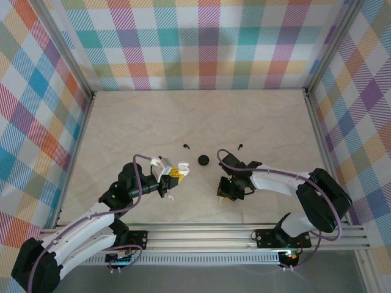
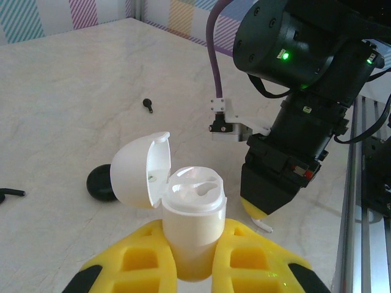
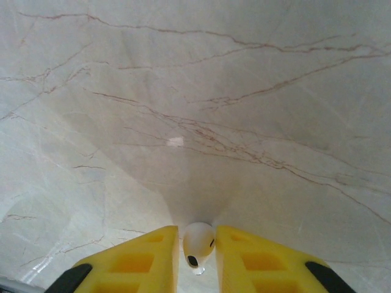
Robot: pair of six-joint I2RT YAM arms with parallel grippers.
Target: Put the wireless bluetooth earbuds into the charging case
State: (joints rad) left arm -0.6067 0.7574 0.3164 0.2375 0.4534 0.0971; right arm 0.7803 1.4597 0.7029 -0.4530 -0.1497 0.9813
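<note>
Looks down over a pale, brown-veined marble bench. Shows the right claw at the bottom edge, yellow fingers closing around a white earbud. Does not yet grip the bud's rounded head, dark opening turned toward the lens; touching the bench or just above it, cannot tell.

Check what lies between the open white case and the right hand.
Only bare table separates the white case from the right hand in the top view; the black case sits farther back.
</note>
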